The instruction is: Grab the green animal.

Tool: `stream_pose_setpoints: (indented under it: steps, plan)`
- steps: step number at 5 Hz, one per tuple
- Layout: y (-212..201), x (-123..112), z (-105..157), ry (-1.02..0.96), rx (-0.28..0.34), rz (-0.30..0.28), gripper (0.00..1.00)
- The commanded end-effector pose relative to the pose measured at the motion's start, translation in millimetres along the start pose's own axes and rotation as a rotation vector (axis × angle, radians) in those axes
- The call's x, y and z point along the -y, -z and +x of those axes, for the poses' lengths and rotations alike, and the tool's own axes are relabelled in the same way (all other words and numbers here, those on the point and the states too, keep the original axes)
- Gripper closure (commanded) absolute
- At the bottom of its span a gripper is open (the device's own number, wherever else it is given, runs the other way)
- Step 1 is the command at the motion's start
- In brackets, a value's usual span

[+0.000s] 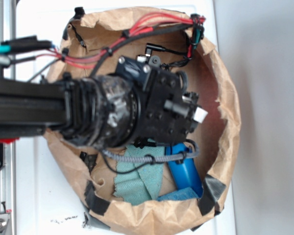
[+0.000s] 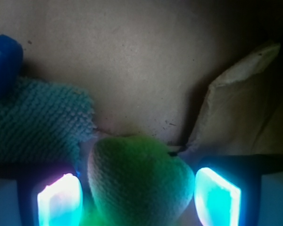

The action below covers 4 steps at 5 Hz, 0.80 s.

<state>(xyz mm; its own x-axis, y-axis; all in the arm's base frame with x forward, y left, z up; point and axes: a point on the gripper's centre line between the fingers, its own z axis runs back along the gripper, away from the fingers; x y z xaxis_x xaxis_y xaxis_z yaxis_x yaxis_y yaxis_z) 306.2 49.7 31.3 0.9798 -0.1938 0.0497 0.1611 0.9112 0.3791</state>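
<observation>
In the wrist view the green animal [image 2: 137, 181], a rounded plush end with a knitted green surface, lies on the brown paper floor between my two glowing pads [image 2: 60, 201]. My gripper [image 2: 138, 195] is open around it, with a thin gap showing on each side of the toy. In the exterior view the black wrist housing [image 1: 159, 107] hangs over the middle of the paper-lined bowl and hides both the fingers and the green animal.
A teal-green cloth rag [image 2: 37, 122] [image 1: 137, 181] lies just left of the toy. A blue bottle [image 2: 4, 61] [image 1: 185, 171] lies beyond it. The crumpled paper wall [image 1: 228, 103] rings the space, and a paper fold [image 2: 240, 103] rises at the right.
</observation>
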Motion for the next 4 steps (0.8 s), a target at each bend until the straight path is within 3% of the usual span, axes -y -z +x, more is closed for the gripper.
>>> stream_pose_setpoints:
  steps: [1,4]
  plan:
    - [-0.9,6.9,7.0,-0.097,0.024,0.017,1.0]
    - [-9.7,2.7,4.9,-0.128,0.014,0.004,1.0]
